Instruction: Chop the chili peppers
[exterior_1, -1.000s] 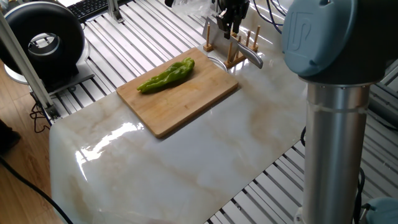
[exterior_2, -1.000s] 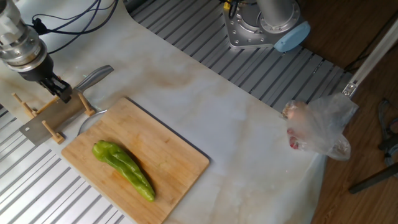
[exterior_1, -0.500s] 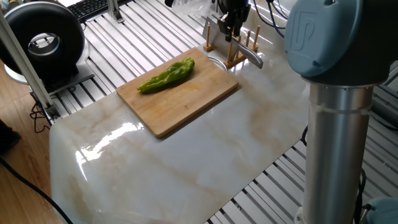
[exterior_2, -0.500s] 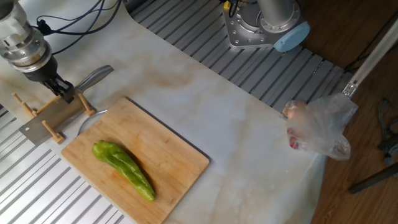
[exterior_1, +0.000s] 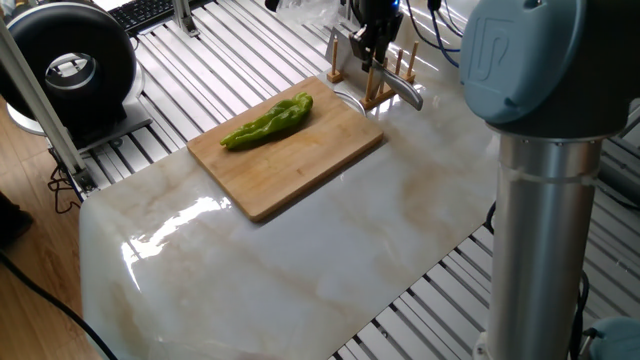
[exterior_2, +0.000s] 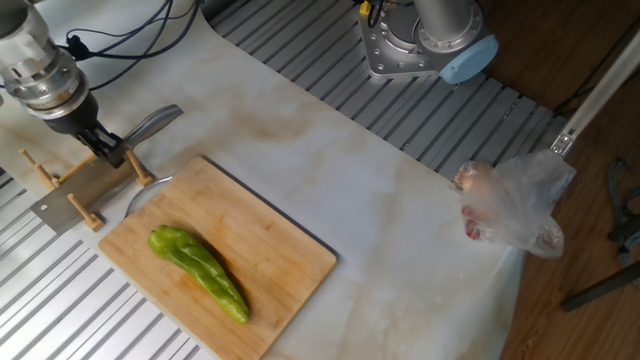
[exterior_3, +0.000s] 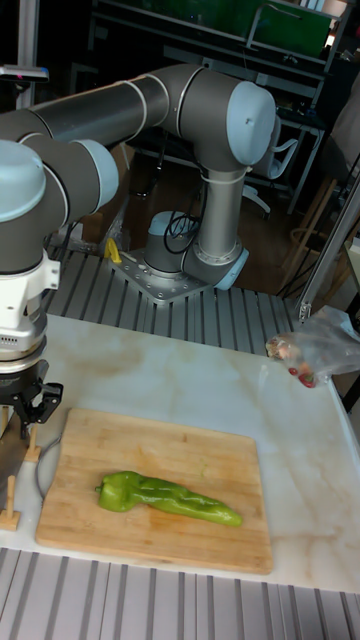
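One long, wrinkled, light-green chili pepper (exterior_1: 268, 121) (exterior_2: 198, 272) (exterior_3: 165, 497) lies whole on the wooden cutting board (exterior_1: 300, 170) (exterior_2: 275, 245) (exterior_3: 200, 440). Beyond the board's far edge, a knife (exterior_2: 155, 122) (exterior_1: 405, 95) rests blade-down in a wooden peg rack (exterior_2: 82, 213) (exterior_1: 408, 58), its metal handle sticking out. My gripper (exterior_1: 370, 48) (exterior_2: 110, 152) (exterior_3: 32, 410) hangs right over the knife, where blade meets handle. Its dark fingers stand apart, with a gap showing in the tall fixed view. I see nothing held between them.
A crumpled plastic bag (exterior_2: 510, 205) (exterior_3: 315, 350) with something reddish inside lies at the marble table's edge. The arm's base (exterior_2: 425, 40) stands on the slatted metal surface around the table. A black round device (exterior_1: 70, 65) sits off the far corner.
My gripper has shifted a little along the knife toward its handle. The pepper, board and knife have not moved.
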